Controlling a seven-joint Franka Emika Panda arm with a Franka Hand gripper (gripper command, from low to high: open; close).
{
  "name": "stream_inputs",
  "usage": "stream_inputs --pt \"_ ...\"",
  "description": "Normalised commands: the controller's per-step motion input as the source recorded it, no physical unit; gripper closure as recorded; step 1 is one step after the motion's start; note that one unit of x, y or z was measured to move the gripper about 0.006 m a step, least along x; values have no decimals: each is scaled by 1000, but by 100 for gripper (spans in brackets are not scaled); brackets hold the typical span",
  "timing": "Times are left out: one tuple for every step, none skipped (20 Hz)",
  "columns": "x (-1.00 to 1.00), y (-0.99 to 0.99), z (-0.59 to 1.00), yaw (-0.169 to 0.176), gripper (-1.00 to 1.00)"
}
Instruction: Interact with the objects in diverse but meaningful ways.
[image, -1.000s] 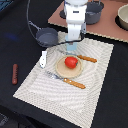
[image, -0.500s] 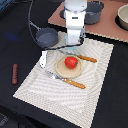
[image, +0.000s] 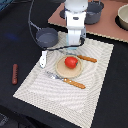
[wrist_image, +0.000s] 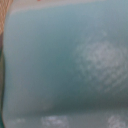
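The white robot gripper (image: 75, 45) hangs low over the striped cloth mat (image: 95, 85), just behind the round tan plate (image: 60, 71) carrying the red tomato (image: 71, 62) — whether its jaws are parted or clenched cannot be told. The wrist view shows only a blurred light-blue surface (wrist_image: 64, 64). The brown sausage (image: 14, 73) lies off the mat on the exterior view's left, and the grey long-handled saucepan (image: 47, 37) sits behind it.

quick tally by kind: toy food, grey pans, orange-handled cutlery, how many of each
Toy food: 2 (round red tomato, brown sausage)
Grey pans: 2 (grey long-handled saucepan, grey pot)
Orange-handled cutlery: 2 (orange-handled fork, second orange-handled piece)
Total: 6
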Motion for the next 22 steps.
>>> stream_inputs --pt "71 -720 1000 11 100" --pt "91 -729 1000 9 100" --pt "80 -780 971 13 100" --pt "57 -791 960 14 100" --pt "37 -791 940 12 100" --pt "23 -789 931 13 100" --pt "0 -794 909 9 100" --pt "0 -806 814 3 100" --pt "0 -837 686 0 100" --pt "0 -843 634 0 100" --pt "0 -860 580 0 100" --pt "0 -874 537 0 100" --pt "0 -900 460 0 100" --pt "0 -909 423 0 100" --pt "0 -920 340 0 100" --pt "0 -931 266 0 100" --pt "17 -940 166 0 100" --pt "31 -951 117 0 100" --pt "71 -949 63 0 100" --pt "114 -949 9 0 100" --pt "117 -949 0 1 100" --pt "129 -954 0 3 100"
